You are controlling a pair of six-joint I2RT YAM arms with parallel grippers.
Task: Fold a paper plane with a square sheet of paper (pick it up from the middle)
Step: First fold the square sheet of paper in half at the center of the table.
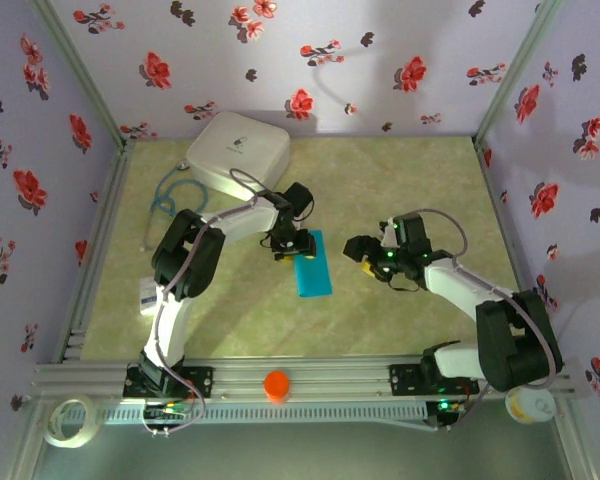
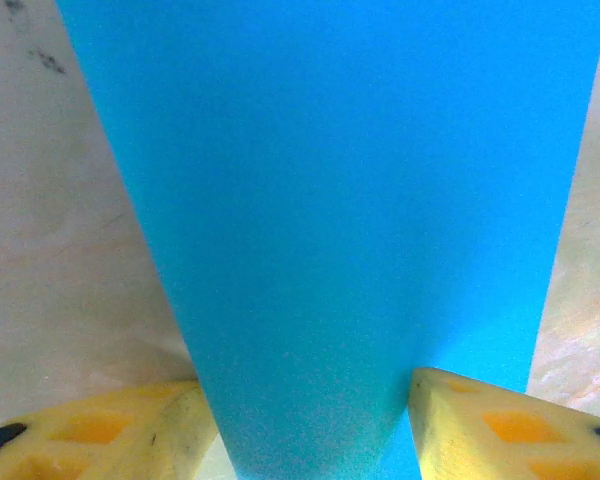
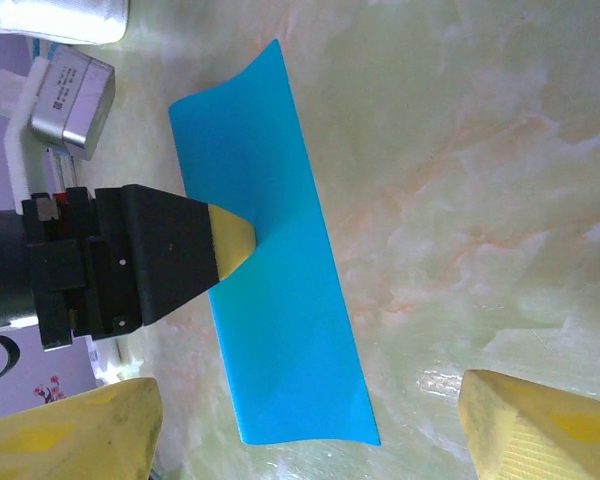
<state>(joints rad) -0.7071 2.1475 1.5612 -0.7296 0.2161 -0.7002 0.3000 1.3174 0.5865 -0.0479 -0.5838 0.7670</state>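
The square sheet of paper [image 1: 311, 263] lies on the table as a narrow turquoise strip, folded in half lengthwise. My left gripper [image 1: 290, 243] stands at its left side. In the left wrist view the paper [image 2: 360, 200] runs between my left gripper's [image 2: 310, 430] two yellow fingers; the jaws are partly apart, one at its left edge and the other over the paper. From the right wrist, one left fingertip [image 3: 232, 238] rests on the strip's [image 3: 280, 300] long edge, and the far end curls up. My right gripper [image 1: 365, 250] hovers just right of the paper, wide open [image 3: 305, 440] and holding nothing.
A white rounded box [image 1: 238, 152] sits at the back left with a blue cable [image 1: 170, 195] beside it. A small white device [image 1: 148, 296] lies by the left arm. An orange cap [image 1: 276, 385] sits on the front rail [image 1: 330, 380]. Flowered walls close in three sides.
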